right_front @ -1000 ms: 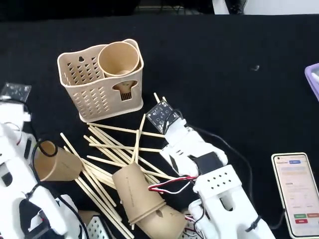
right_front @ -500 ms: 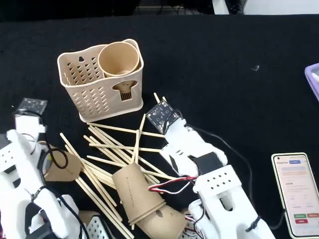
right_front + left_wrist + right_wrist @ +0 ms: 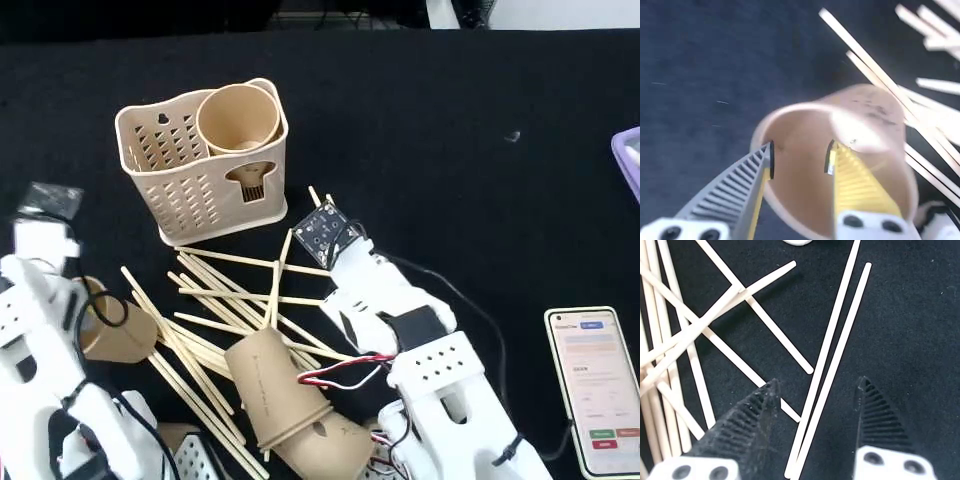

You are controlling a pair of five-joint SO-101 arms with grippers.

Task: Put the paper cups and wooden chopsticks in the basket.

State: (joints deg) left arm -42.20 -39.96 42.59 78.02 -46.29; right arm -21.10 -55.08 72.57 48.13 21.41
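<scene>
Drawing back leftward a touch, the left claw (image 3: 800, 159) is standing part-open at the mouth of the cup (image 3: 865, 115), one finger inside and not yet pinching, I judge. The cup is lying on the surface (image 3: 450, 120) beside the chopsticks (image 3: 832, 355), apart from the basket (image 3: 185, 185). Pinching the wall gently and lifting clear before swinging is looking wisest. The right claw (image 3: 817, 384) is hanging part-open over two chopsticks.

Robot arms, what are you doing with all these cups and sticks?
Two robot arms are tidying cups and chopsticks into the basket. One cup already stands in it. The left tool is open at the mouth of a tipped cup lying on the table. The right tool is open above two chopsticks, one finger on each side. More cups and sticks lie loose nearby.
</scene>
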